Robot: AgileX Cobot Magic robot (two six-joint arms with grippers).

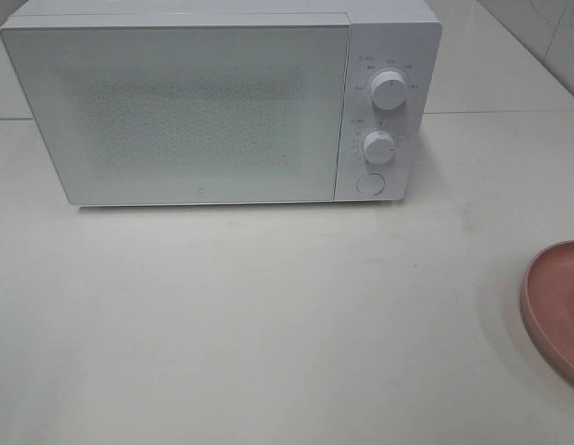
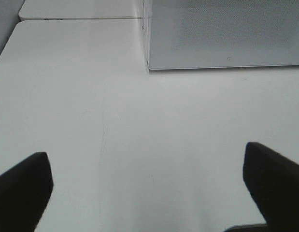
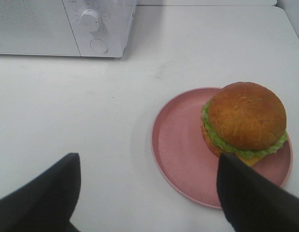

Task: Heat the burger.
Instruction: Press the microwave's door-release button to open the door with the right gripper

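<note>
Burger point(image 3: 246, 118) sits on plate point(image 3: 178, 145), right of shut microwave point(image 1: 175, 111); left gripper point(image 2: 145, 154) and right gripper point(image 3: 148, 162) wide, empty, likely staged for door-opening before pickup.

Pink plate point(image 1: 554, 311) right of the microwave point(image 1: 203, 111) cropped at frame edge, markings by 2 dials point(image 1: 389, 90) too small to read

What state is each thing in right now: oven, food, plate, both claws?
Microwave: door shut.
Burger: whole, not gripped.
Plate: lying flat, carrying the burger.
Left gripper: open, empty.
Right gripper: open, empty.
</note>
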